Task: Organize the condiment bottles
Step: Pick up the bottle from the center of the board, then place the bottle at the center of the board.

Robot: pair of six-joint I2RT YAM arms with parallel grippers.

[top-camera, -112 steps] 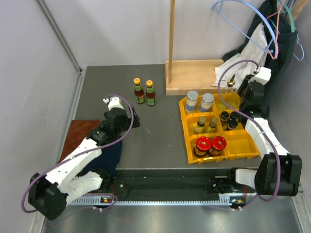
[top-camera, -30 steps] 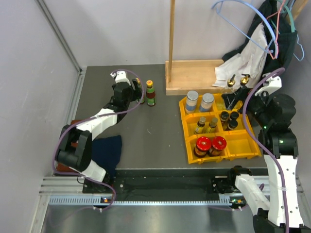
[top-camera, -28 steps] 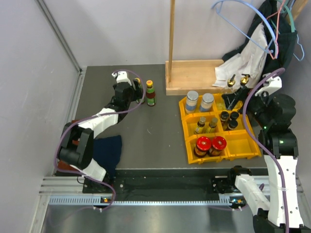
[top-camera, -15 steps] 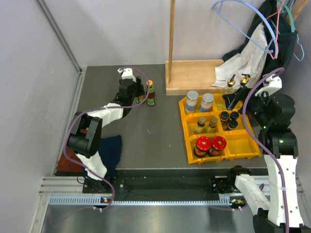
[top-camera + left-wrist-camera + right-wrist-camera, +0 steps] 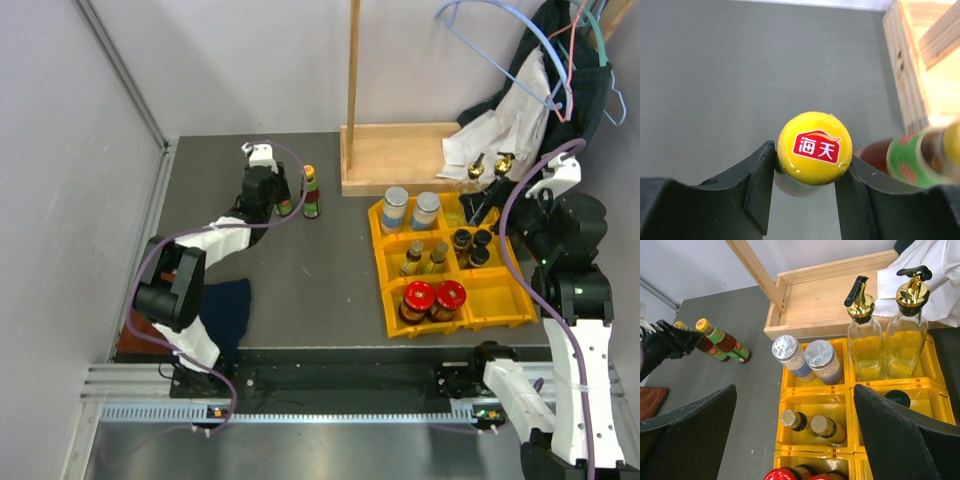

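Two yellow-capped sauce bottles stand at the table's back left. My left gripper (image 5: 284, 196) is shut on the neck of the left bottle (image 5: 814, 147), with both fingers against its cap. The second bottle (image 5: 311, 192) (image 5: 925, 155) stands just to its right. The yellow bin (image 5: 500, 300) holds two silver-lidded jars (image 5: 396, 208), two gold-stoppered clear bottles (image 5: 864, 340), small yellow-filled bottles (image 5: 815, 422), small dark bottles (image 5: 470, 245) and two red-lidded jars (image 5: 433, 297). My right gripper (image 5: 795, 390) hangs open above the bin, holding nothing.
A wooden stand base (image 5: 400, 158) with an upright pole sits behind the bin. Clothes and hangers (image 5: 540, 90) pile at the back right. A dark blue cloth (image 5: 225, 305) and a brown cloth (image 5: 135, 335) lie at the front left. A wall runs along the left.
The left gripper has closed from wide open onto the left yellow-capped bottle and moved well across the table to reach it. The right arm has risen, moved across and opened its gripper.
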